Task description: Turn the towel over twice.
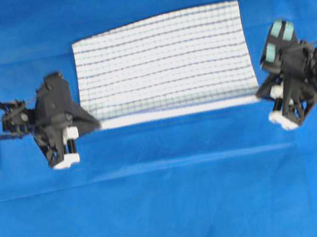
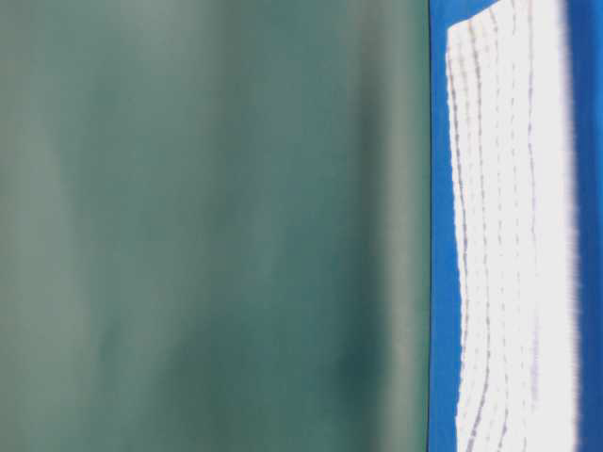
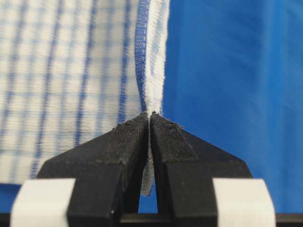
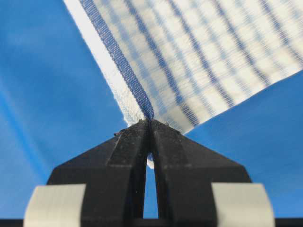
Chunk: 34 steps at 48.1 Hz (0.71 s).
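With the left gripper [image 3: 149, 115] and right gripper [image 4: 150, 122] each pinching only a thin corner of hem, the towel [image 1: 164, 60] stretched taut between them above the blue counter [image 1: 172, 201] could slip a corner if the arms pull unevenly mid-flip.

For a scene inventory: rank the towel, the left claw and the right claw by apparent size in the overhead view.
1. towel, by far the largest.
2 and 3. left claw and right claw: they look alike, so no ranking. Each is shut on a near corner of the towel.
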Each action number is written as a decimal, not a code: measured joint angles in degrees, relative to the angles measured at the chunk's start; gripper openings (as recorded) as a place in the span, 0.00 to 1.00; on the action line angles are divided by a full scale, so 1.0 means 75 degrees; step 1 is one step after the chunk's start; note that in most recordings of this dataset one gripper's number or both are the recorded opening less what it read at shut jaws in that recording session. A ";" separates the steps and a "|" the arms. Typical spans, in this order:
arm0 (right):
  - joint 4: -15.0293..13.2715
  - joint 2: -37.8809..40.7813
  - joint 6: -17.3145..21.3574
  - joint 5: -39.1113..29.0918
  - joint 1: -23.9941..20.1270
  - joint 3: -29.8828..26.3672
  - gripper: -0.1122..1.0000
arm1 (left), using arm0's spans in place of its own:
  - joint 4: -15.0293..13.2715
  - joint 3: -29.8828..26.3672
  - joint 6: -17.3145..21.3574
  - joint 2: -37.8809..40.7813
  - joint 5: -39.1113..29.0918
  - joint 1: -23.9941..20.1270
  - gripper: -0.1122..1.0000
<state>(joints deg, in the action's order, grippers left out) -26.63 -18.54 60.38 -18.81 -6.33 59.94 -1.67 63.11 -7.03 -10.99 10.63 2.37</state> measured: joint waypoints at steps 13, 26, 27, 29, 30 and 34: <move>0.0000 0.0727 0.0902 0.0234 -0.1172 -0.0094 0.13 | 0.0000 -0.0023 -0.0105 0.0551 0.0258 0.1125 0.12; 0.0000 0.1043 0.1313 0.0234 -0.1805 -0.0363 0.13 | 0.0012 -0.0047 -0.0129 0.0633 0.0258 0.1770 0.12; -0.0012 0.1066 0.1313 0.0234 -0.1828 -0.0387 0.13 | 0.0000 -0.0047 -0.0129 0.0645 0.0246 0.1805 0.12; -0.0012 0.1102 0.1336 0.0223 -0.1852 -0.0410 0.13 | 0.0000 -0.0047 -0.0129 0.0645 0.0246 0.1828 0.12; 0.0000 0.1113 0.1336 0.0223 -0.1863 -0.0434 0.13 | 0.0000 -0.0047 -0.0129 0.0633 0.0246 0.1828 0.12; -0.0023 0.1148 0.1336 0.0223 -0.1875 -0.0469 0.13 | 0.0000 -0.0047 -0.0117 0.0645 0.0234 0.1840 0.12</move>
<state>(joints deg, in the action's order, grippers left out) -26.81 -9.93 70.40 -17.14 -20.39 56.43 -1.67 62.75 -7.91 -6.15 12.39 16.17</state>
